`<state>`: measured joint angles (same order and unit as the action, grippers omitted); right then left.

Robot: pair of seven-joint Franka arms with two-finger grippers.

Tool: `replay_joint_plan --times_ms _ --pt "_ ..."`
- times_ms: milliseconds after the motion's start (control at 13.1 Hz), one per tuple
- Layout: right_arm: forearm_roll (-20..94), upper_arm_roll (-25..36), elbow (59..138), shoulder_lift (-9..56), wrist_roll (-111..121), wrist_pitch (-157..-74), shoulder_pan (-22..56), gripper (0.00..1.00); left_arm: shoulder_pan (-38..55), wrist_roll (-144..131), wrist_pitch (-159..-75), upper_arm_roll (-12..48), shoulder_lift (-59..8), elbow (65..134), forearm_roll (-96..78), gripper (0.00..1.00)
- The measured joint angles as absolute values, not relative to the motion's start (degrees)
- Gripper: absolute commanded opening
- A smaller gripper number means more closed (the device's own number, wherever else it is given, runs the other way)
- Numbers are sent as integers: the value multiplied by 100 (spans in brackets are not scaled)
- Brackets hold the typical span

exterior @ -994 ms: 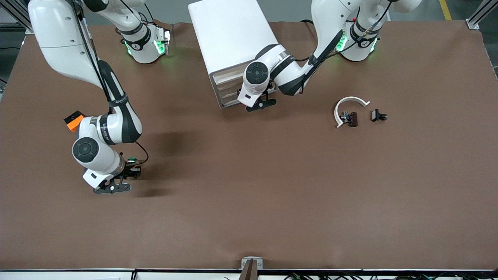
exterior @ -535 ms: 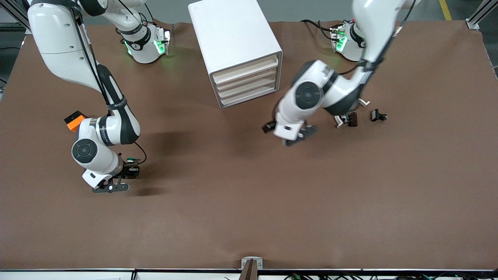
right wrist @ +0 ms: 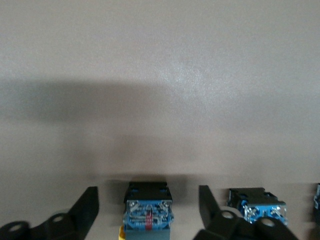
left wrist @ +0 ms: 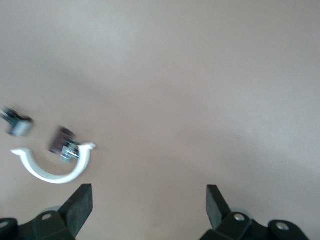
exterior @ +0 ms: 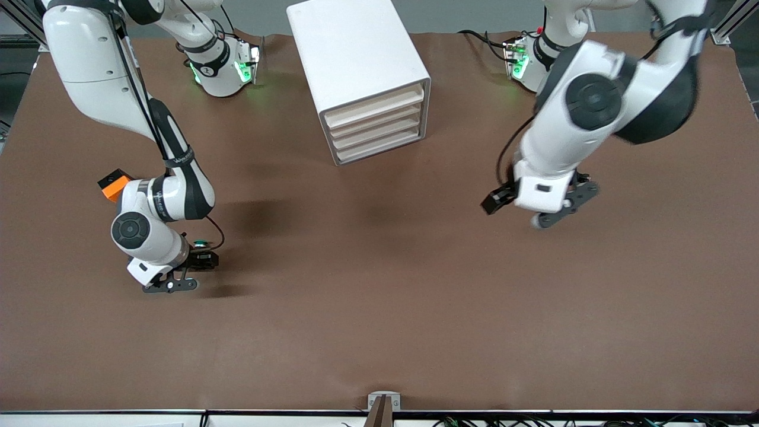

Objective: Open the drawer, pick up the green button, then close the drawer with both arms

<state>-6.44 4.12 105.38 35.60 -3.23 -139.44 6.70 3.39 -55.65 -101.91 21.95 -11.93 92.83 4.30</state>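
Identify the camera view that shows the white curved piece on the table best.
The left wrist view: the white curved piece lies in full sight on the table, an open arc. In the front view it cannot be seen; the left arm hangs over that end of the table. The right wrist view does not show it.

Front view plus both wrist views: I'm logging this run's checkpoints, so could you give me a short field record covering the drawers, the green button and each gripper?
Drawer cabinet: all four drawer fronts look flush and shut.
Green-capped button: out of the cabinet, beside the right gripper, toward the right arm's end of the table.
Right gripper: low and open, with gaps either side of a blue-and-black button body.
Left gripper: open and empty, over the table near a white curved clip.
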Motion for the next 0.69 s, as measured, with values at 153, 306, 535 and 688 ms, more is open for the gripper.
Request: replay_joint_plan --times_ms 153,306,535,688 --pt "-644 383 10480 3261 -328 -13383 672 100 -20 -4552 -9662 2194 -772 9232 429 100" --pt "-644 352 10430 2704 -332 -12662 674 100 -319 -3603 -9328 2195 -454 9232 405 100" --pt "-644 350 10412 1774 -332 -11623 672 100 -755 -2738 -9189 2193 -230 9237 186 100" --pt "-636 350 10413 1224 -331 -11062 671 100 -881 -2323 -9187 2034 -151 9240 163 100"
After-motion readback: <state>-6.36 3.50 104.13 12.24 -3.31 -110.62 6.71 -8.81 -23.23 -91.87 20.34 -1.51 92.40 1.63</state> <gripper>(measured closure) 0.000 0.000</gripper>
